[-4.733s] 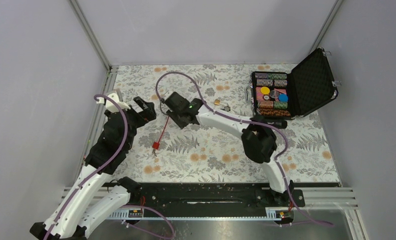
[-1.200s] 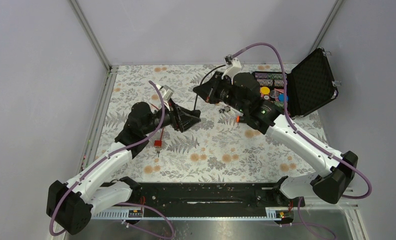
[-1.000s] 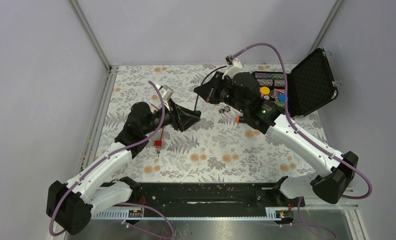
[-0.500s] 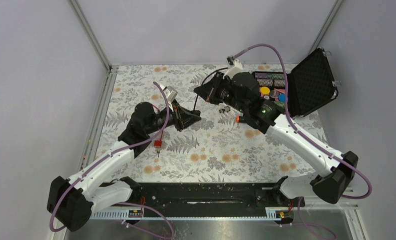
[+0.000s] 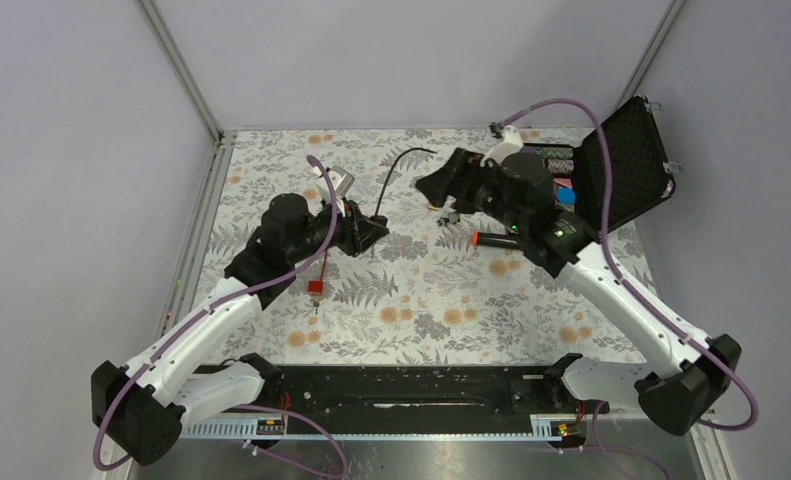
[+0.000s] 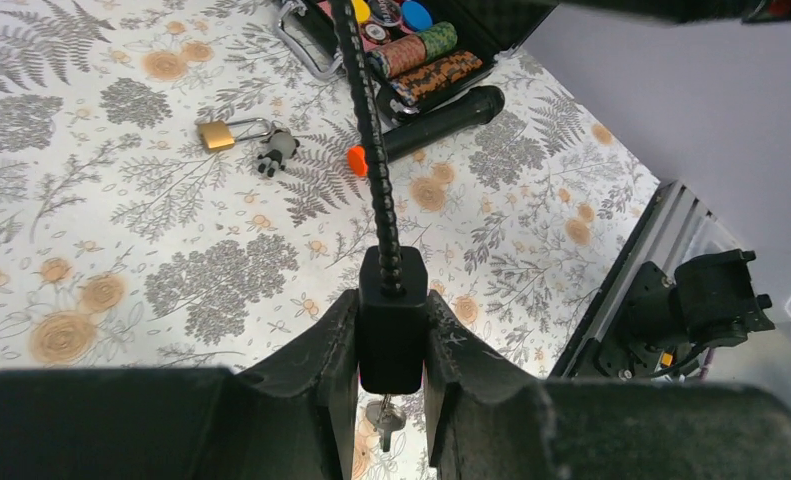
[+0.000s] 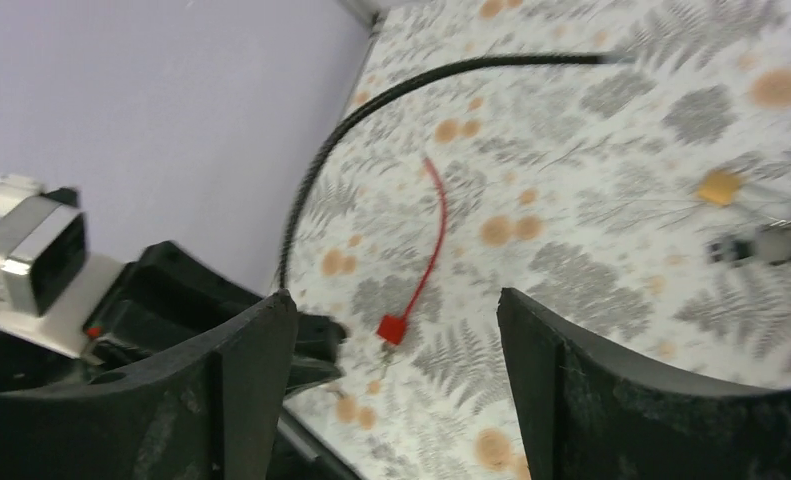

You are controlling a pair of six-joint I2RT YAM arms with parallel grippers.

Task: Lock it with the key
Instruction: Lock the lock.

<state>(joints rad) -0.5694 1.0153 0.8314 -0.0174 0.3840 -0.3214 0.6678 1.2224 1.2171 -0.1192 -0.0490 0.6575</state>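
Two grippers are over the floral bench (image 5: 421, 310), facing each other, near but apart.

Left gripper (image 6: 391, 335):
- The jaws are closed in on a small black block (image 6: 392, 300), one finger flat against each side face, and the block stands upright between them.
- A black cable (image 6: 369, 150) leaves the top of the block and runs straight ahead of the gripper.
- A small silvery metal piece hangs under the block, down between the fingers.

Key (image 6: 273, 152):
- It lies on the bench ahead of the left gripper, toward the left edge of that wrist view.
- It is well apart from the fingers and untouched.
- It is a silvery-grey cluster with its brass-coloured piece (image 6: 216, 135) just beside it.
- Further ahead lies a black cylinder (image 6: 441, 118) with an orange nub, then the open chip case (image 6: 411, 50).

Right gripper (image 7: 396, 300):
- The jaws are spread wide, with nothing between them and touching nothing.
- It is held up off the bench.
- Through the gap, a red cable (image 7: 433, 230) lies on the bench below, ending in a small red block (image 7: 391, 328).
- The black cable arcs across beyond the fingertips. Its free end lies outside the jaws.
- In this view the key sits on the bench outside the gripper, toward the right edge past the finger on that side. It is blurred.
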